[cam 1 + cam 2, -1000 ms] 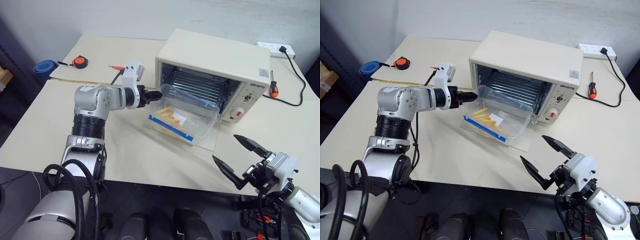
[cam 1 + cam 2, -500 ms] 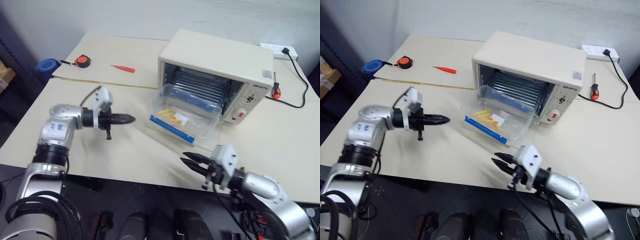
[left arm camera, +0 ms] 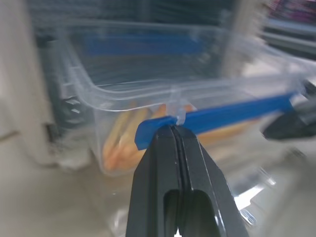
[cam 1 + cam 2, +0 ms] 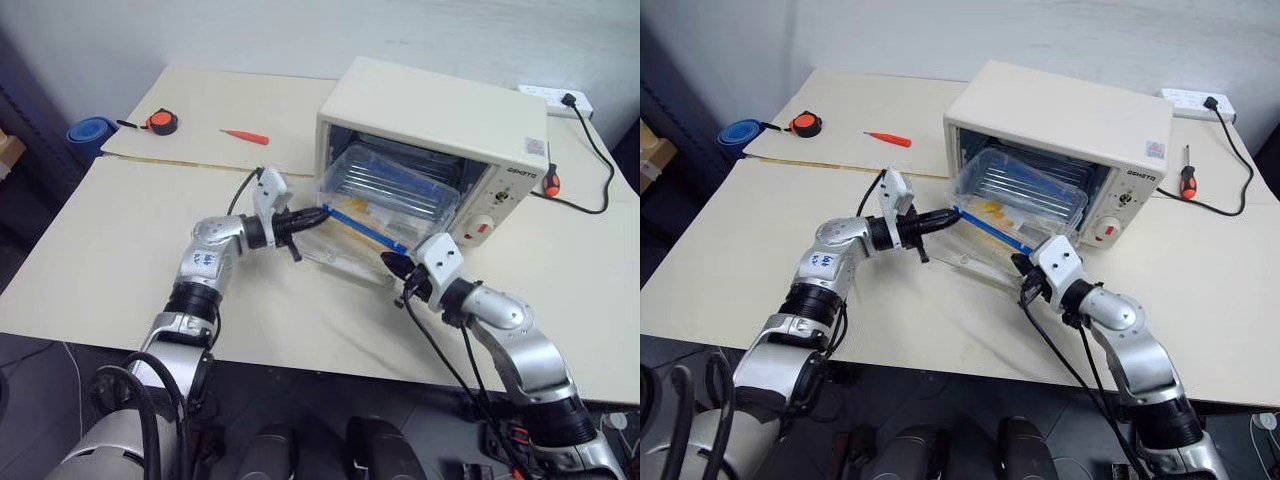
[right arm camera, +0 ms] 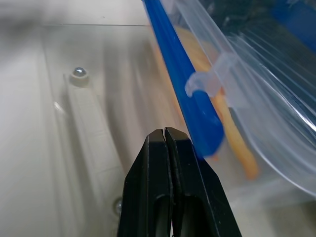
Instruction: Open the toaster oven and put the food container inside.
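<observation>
At the centre of the worktop you see the food container sitting half inside the toaster oven, its far end over the rack and its near blue clip strip hanging above the lowered glass door. Your left arm reaches in from eight o'clock, forearm nearly level, with the left gripper at the nine o'clock corner of the container; its fingers are pressed fully together with nothing between them, their tips right at the end of the blue strip. Your right arm comes up from five o'clock, elbow bent, and the right gripper sits at the container's five o'clock corner, over the door. Its fingers are likewise closed tight and empty, tips just beside the strip's other end. Yellow food shows through the clear wall. An orange-handled screwdriver lies at the oven's three o'clock side.
</observation>
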Controlling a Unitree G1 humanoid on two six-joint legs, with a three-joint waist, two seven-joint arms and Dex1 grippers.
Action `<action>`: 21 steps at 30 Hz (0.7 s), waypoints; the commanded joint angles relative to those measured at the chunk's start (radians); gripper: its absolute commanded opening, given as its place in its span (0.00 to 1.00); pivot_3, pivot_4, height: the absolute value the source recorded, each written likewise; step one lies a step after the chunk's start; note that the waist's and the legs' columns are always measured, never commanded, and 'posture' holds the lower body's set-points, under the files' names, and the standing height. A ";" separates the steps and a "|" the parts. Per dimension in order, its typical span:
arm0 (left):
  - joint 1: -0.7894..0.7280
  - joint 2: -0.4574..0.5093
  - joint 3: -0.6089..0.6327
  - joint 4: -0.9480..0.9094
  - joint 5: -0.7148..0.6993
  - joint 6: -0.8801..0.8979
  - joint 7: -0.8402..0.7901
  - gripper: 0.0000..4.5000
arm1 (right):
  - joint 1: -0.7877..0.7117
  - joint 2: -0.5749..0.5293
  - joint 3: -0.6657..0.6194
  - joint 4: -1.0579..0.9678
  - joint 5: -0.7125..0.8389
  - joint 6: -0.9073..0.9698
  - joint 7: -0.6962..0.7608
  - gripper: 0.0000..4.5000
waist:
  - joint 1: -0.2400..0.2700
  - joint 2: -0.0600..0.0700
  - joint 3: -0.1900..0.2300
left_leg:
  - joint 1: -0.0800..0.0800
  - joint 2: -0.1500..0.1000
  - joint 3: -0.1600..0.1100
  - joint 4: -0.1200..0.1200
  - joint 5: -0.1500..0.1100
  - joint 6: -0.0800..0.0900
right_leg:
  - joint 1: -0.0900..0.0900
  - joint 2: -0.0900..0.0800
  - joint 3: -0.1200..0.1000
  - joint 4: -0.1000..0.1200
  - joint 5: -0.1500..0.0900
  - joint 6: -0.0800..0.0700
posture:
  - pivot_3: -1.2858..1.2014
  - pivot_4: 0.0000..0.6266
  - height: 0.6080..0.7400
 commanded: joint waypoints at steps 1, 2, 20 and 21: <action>-0.012 -0.045 0.020 0.002 -0.001 -0.040 0.045 0.00 | -0.078 0.027 -0.047 0.073 -0.022 -0.053 -0.036 0.01 | -0.001 0.000 0.000 | 0.000 0.000 0.000 0.000 0.000 0.000 | 0.000 0.000 0.000 0.000 0.000 0.000 | 0.52 0.24 1.00; -0.016 -0.061 0.025 0.015 0.001 -0.048 0.063 0.00 | -0.105 0.033 -0.052 0.108 -0.042 -0.071 -0.061 0.01 | 0.000 0.000 0.000 | 0.000 0.000 0.000 0.000 0.000 0.000 | 0.000 0.000 0.000 0.000 0.000 0.000 | 0.52 0.24 1.00; -0.014 0.052 0.101 0.090 -0.023 -0.090 -0.060 0.17 | 0.017 0.025 -0.171 -0.119 0.084 0.026 -0.007 0.00 | -0.010 0.000 0.000 | 0.000 0.000 0.000 -0.001 0.000 -0.001 | -0.001 0.001 0.000 0.000 0.000 0.000 | 0.52 0.24 1.00; 0.017 0.096 0.119 0.043 -0.059 -0.077 -0.141 0.26 | 0.064 -0.010 -0.209 -0.159 0.101 0.034 0.013 0.00 | -0.014 0.000 0.000 | 0.000 0.000 0.000 -0.001 0.000 -0.001 | -0.001 0.000 0.000 0.000 0.000 0.000 | 0.52 0.24 1.00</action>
